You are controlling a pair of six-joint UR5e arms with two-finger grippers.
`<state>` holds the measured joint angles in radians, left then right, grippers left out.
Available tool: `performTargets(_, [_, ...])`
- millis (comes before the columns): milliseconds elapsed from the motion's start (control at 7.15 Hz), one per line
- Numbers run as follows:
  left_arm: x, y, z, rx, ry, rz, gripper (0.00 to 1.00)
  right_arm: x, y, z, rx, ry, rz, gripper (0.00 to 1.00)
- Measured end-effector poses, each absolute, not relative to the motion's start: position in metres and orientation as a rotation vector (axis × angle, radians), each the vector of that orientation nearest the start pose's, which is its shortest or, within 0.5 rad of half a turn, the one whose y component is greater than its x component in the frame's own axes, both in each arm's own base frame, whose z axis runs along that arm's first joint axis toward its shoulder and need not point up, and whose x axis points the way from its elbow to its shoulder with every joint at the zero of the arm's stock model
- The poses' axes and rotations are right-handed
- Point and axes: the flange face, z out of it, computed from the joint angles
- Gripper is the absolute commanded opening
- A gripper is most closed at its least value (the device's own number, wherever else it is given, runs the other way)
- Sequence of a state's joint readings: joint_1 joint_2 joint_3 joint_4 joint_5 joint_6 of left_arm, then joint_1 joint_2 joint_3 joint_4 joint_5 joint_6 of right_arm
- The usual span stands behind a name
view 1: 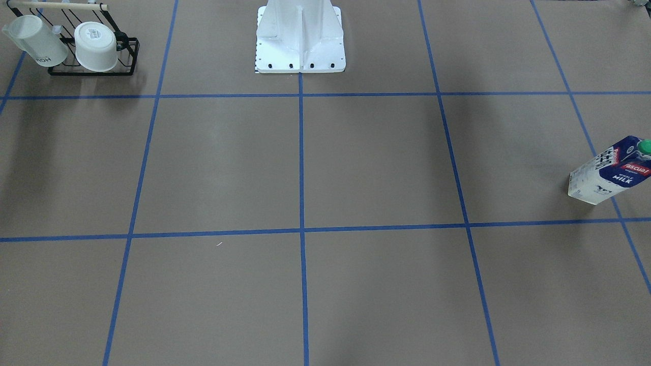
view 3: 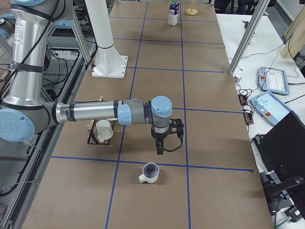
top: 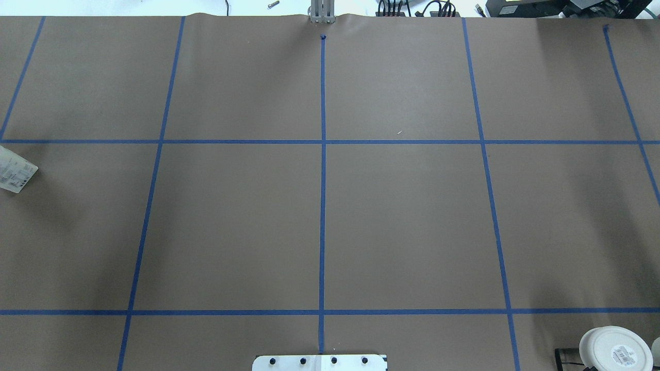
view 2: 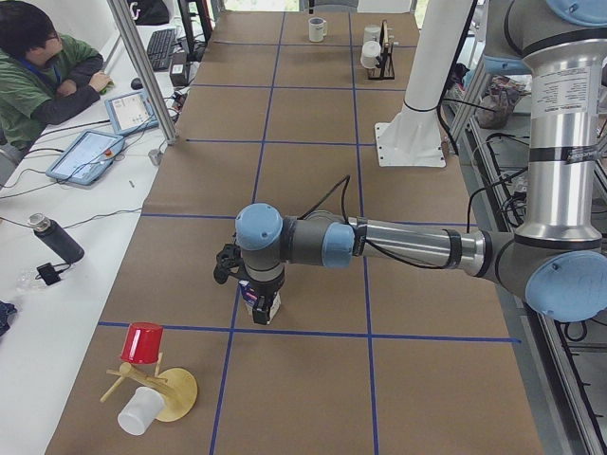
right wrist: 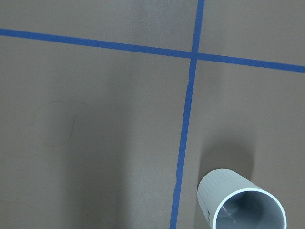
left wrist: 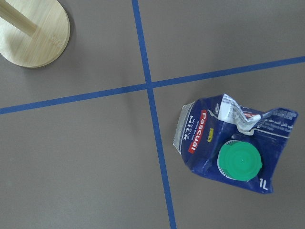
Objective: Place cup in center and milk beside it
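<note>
The milk [view 1: 608, 170] stands upright near the table's end on my left side, its green cap [left wrist: 239, 161] seen from above in the left wrist view. My left gripper [view 2: 250, 284] hangs just over the milk [view 2: 262, 306]; I cannot tell whether it is open or shut. The cup [view 3: 150, 172], small, white and grey inside, stands upright at the other end and shows in the right wrist view [right wrist: 243, 205]. My right gripper [view 3: 161, 145] hovers just beyond the cup, its state unclear. The center [view 1: 301, 162] is bare brown surface crossed by blue tape.
A black wire rack [view 1: 94, 71] holds a lettered mug [view 1: 35, 40] and a sticker-base mug [view 1: 96, 46] near the cup. A wooden mug tree [view 2: 161, 384] with a red cup [view 2: 142, 341] stands beyond the milk. The white robot base [view 1: 300, 38] is at the table's edge.
</note>
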<state>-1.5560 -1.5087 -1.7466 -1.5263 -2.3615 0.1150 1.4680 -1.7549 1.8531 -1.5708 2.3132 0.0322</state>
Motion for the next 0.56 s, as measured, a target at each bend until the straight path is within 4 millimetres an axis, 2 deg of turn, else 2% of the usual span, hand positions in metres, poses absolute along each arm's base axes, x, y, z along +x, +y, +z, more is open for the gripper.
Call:
performTargets(280, [-0.056,-0.468,0.599,0.119,0.785,0.157,0.98,0.022,-0.424,0.605,0.044,-0.747,-0.105,1.00])
performTargets(559, [-0.056,-0.469,0.584,0.147,0.783,0.170,0.98,0.022,-0.426,0.603,0.048,-0.747,-0.106,1.00])
